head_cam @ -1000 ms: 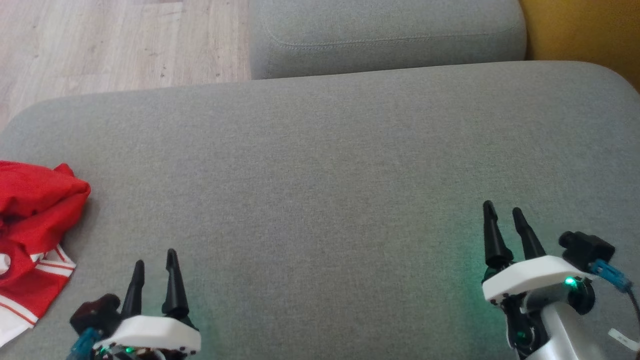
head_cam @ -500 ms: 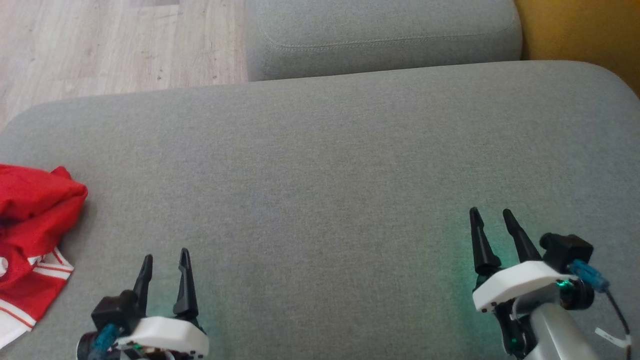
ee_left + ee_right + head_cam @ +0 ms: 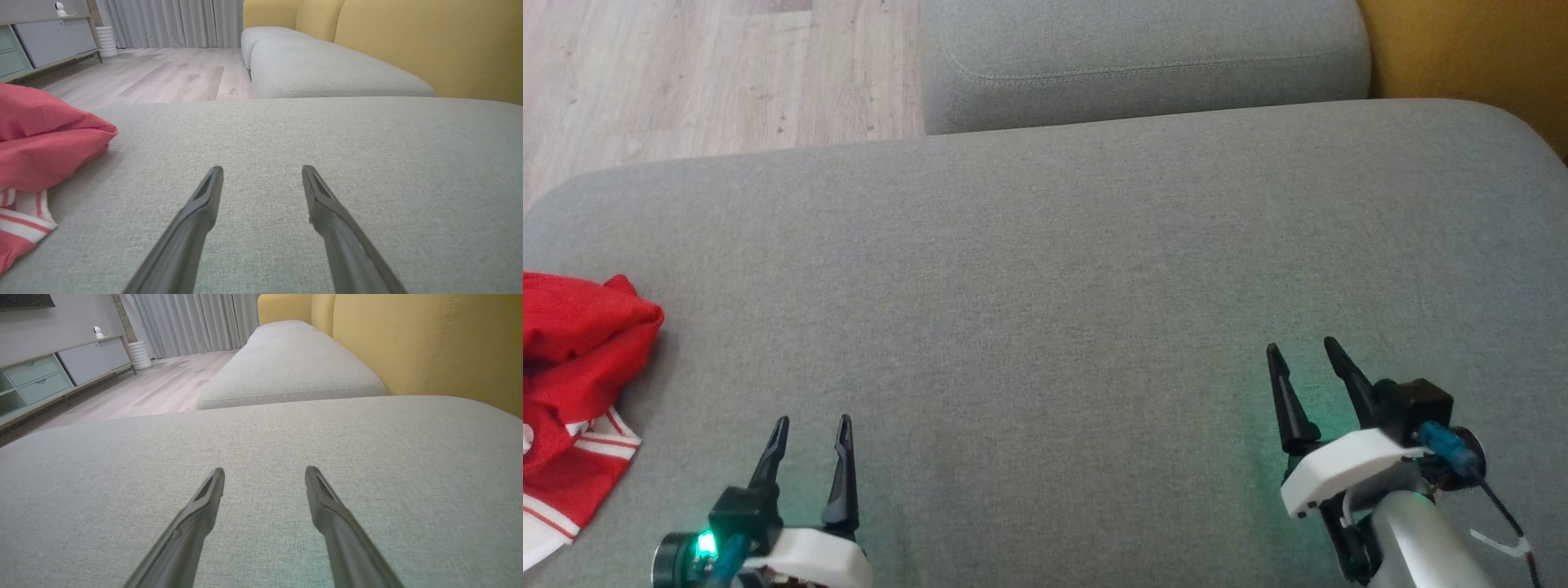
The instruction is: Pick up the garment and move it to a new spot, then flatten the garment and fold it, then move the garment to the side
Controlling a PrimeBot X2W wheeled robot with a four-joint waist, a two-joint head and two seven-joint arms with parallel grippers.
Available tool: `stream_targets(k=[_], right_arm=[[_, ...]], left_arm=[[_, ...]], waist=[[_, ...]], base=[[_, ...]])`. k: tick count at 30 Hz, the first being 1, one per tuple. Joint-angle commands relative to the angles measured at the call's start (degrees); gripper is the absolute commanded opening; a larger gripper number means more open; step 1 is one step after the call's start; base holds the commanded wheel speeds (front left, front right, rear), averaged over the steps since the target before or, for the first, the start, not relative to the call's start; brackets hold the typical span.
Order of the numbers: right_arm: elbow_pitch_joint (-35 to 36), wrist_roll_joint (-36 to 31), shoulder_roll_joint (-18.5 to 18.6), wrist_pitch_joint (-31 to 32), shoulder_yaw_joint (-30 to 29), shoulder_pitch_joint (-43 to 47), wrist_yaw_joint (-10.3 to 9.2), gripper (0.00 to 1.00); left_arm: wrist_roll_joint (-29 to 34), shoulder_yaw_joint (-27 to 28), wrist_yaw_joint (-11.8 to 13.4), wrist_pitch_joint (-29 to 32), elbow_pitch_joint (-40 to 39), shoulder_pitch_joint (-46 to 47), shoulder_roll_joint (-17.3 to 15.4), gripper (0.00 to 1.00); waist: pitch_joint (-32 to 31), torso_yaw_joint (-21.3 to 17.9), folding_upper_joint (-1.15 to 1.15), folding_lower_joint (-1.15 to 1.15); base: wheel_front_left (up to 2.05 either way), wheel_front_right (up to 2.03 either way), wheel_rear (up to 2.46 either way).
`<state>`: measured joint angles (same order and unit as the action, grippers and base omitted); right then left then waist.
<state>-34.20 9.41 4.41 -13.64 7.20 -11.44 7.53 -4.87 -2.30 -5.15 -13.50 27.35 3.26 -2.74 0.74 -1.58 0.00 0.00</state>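
Note:
The garment (image 3: 580, 367), red with white striped trim, lies crumpled at the left edge of the grey cushion (image 3: 1045, 269). In the left wrist view the garment (image 3: 45, 147) fills the left side. My left gripper (image 3: 813, 425) stands open low at the front left, a short way right of the garment and apart from it, nothing between its fingers (image 3: 204, 204). At the front right my right gripper (image 3: 1301, 349) is open too, over bare cushion (image 3: 261, 449), far from the garment.
A second grey cushion (image 3: 1143, 57) adjoins at the back. Wooden floor (image 3: 703, 73) lies beyond the back left edge. A yellow backrest (image 3: 1470, 49) rises at the right. A low cabinet (image 3: 45, 379) stands across the room.
Both grippers have moved only a little, the left one shifting slightly right and the right one slightly left. The garment has not moved.

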Motion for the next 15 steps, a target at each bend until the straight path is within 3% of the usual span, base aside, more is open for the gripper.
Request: stream_targets(k=[1, 15], right_arm=[[1.1, -2.0, 0.6, -1.0, 1.7, -2.9, -0.04, 1.0], [1.2, -3.2, 0.3, -1.4, 1.4, -3.3, -0.04, 1.0]], left_arm=[[2.2, 1.1, 0.4, -1.2, -1.4, 2.9, -0.9, 1.0], [3.1, 1.7, 0.6, -1.5, -1.4, 3.0, -0.9, 1.0]], waist=[[0.1, 0.0, 0.0, 0.0], [0.5, -0.1, 0.0, 0.0]], base=[[0.0, 0.0, 0.0], [0.0, 0.0, 0.0]])
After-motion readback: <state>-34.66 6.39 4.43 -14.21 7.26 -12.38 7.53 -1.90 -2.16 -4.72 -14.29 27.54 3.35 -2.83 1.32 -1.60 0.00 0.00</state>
